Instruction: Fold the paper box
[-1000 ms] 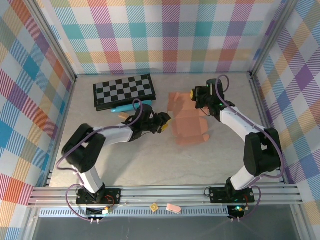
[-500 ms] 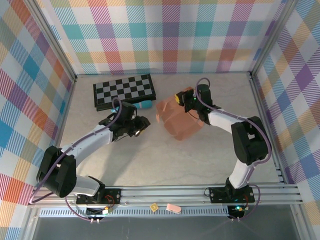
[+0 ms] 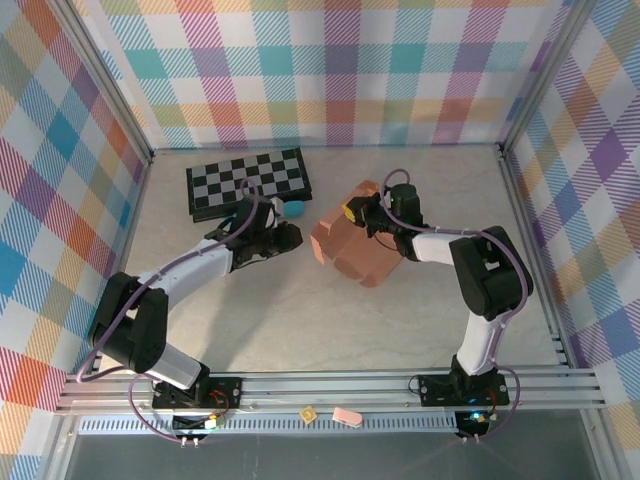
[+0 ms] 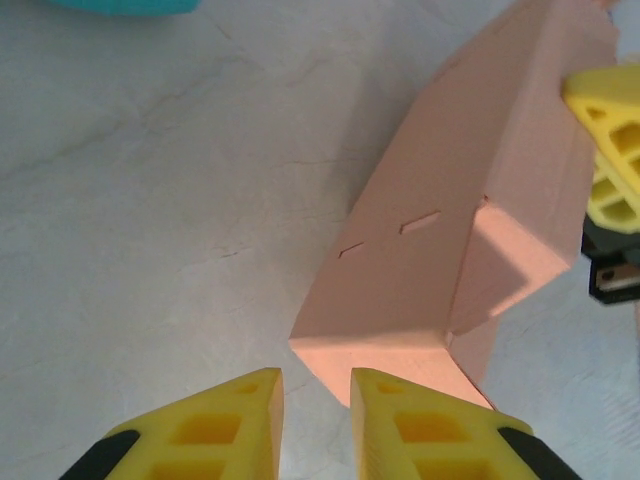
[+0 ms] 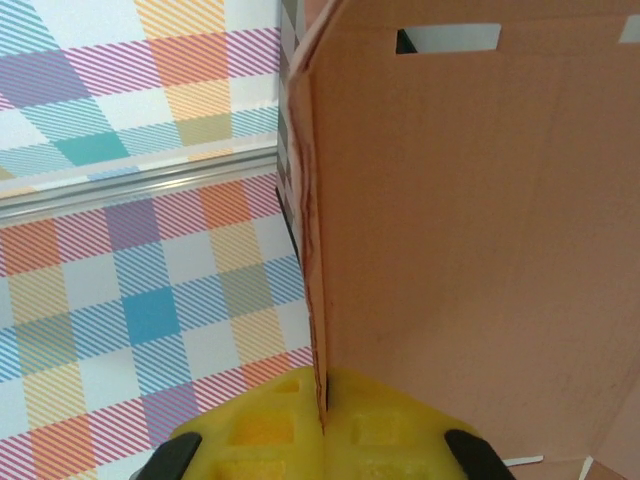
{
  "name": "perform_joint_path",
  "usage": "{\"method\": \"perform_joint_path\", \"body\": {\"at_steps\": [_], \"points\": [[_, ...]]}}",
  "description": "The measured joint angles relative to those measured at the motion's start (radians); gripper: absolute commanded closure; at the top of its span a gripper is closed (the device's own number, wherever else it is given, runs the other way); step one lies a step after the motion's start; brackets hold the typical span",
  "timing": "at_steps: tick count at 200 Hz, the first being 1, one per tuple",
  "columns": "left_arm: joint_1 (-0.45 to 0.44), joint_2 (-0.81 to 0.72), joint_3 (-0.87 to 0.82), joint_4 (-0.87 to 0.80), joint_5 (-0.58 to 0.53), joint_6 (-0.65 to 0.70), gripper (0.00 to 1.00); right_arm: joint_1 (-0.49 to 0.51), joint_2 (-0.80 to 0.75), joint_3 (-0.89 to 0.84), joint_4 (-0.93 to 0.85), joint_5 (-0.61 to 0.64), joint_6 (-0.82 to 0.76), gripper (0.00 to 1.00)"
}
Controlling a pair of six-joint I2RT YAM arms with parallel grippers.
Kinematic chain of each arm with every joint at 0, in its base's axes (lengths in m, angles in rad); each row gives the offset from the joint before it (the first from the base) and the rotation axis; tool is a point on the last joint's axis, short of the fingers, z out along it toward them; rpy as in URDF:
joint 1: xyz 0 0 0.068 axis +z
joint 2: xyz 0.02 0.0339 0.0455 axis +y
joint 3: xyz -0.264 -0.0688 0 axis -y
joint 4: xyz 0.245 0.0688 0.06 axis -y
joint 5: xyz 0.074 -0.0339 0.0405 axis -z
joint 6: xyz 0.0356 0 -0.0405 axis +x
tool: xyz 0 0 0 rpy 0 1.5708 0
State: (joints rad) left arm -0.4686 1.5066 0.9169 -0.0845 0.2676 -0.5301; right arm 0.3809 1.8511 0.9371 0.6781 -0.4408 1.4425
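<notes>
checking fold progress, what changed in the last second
The right gripper, clamped on a panel, dragged the paper box leftward and lowered the panel. The left gripper drew back off the box's left edge and narrowed its jaws, holding nothing. The chessboard stayed put.

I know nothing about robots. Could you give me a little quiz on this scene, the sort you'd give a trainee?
1. True or false: the right gripper is shut on a panel of the paper box.
2. Which thing lies at the back of the table, beyond the left gripper? A) a chequered board B) a glass bowl C) a stack of plates
3. Fill in: between the left gripper's fingers there is ___.
Key: 1 true; 2 A; 3 nothing, the narrow gap shows bare table.
</notes>
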Motion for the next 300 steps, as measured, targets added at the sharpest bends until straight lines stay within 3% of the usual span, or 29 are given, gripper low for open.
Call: {"method": "perform_joint_path", "body": {"at_steps": [47,108,300], "points": [[-0.069,0.033,-0.110,0.159,-0.002,0.155,0.73,0.000,0.001,-0.024,0.036,-0.025,-0.016,1.00],[-0.119,0.067,-0.124,0.272,-0.043,0.233,0.71,-0.002,0.045,-0.029,0.099,-0.074,-0.019,1.00],[-0.221,0.210,-0.055,0.354,-0.144,0.261,0.73,-0.035,0.071,-0.065,0.198,-0.140,-0.019,1.00]]}}
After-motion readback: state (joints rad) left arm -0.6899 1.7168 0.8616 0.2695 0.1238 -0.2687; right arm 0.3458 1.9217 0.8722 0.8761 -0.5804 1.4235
